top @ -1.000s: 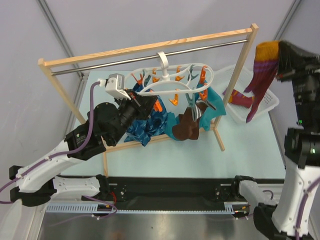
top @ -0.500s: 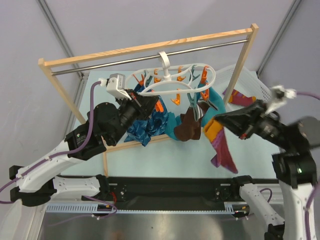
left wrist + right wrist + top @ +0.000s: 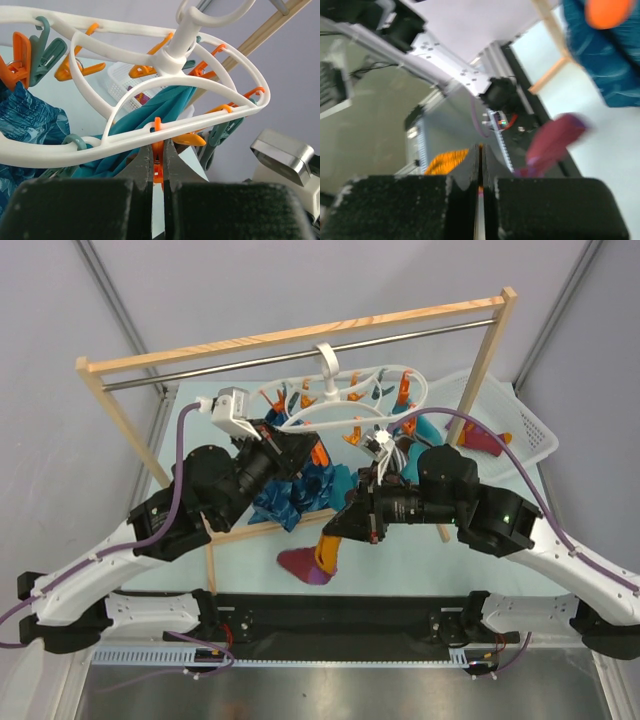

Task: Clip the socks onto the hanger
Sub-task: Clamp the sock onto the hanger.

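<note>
1. Now, the right gripper (image 3: 336, 532) is clamped tight on the striped sock (image 3: 308, 562). Its wrist view shows no gap between the jaws, with orange fabric on one side and magenta on the other, all blurred.
2. The sock dangles from those jaws. Its long axis runs down and toward the near-left, and it hangs apart from the hanger (image 3: 352, 400).
3. The left gripper (image 3: 304, 452) is closed to a sliver, pinching one orange clip (image 3: 158, 171) that hangs under the hanger's ring. I cannot tell whether the clip's mouth is spread.
4. Key relation: the pinched clip lies up and to the far-left of the right gripper, near but not touching. The right arm carries the sock, so the sock's edge likely has to rise into that clip.
5. The top view shows both arms and the gap between sock and clip. The left wrist view shows clip and ring but not the held sock. The right wrist view shows the sock but no ring.
6. A second striped sock (image 3: 482, 437) lies in the white basket (image 3: 528, 425). Blue cloth (image 3: 300, 492) hangs below the hanger. A brown sock hangs there too, partly hidden.
</note>
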Motion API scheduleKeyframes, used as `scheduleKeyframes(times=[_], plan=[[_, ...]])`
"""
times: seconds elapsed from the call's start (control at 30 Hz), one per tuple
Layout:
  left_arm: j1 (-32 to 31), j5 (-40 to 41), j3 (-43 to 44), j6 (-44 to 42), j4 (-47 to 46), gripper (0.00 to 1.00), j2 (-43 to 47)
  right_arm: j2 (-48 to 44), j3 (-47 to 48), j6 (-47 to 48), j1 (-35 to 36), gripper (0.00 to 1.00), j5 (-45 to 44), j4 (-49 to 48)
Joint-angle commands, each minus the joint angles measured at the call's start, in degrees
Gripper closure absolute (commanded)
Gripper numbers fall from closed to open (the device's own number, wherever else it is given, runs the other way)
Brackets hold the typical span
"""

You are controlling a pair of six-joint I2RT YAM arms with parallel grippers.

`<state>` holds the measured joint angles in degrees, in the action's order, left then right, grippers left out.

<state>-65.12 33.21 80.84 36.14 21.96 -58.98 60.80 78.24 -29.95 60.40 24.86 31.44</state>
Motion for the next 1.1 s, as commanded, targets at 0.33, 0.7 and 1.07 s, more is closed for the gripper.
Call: scheduleKeyframes(times=[0.33,0.7,1.07], plan=[[-0.18,-5.61,-2.0,3.32,-0.86,1.0,4.22,-5.43,-9.42,-8.19,5.78,1.0,-53.15,-20.01],[-0.18,-6.84,-2.44,1.74,-0.86,1.0,4.75,-2.17,-4.5,-9.07,5.96,1.0,-55.71,-22.21],[-0.18,-7.63,-2.53,1.3,-0.77,1.0,4.14,-2.87,-5.2,-9.86,5.96,1.0,-53.69,-24.76]])
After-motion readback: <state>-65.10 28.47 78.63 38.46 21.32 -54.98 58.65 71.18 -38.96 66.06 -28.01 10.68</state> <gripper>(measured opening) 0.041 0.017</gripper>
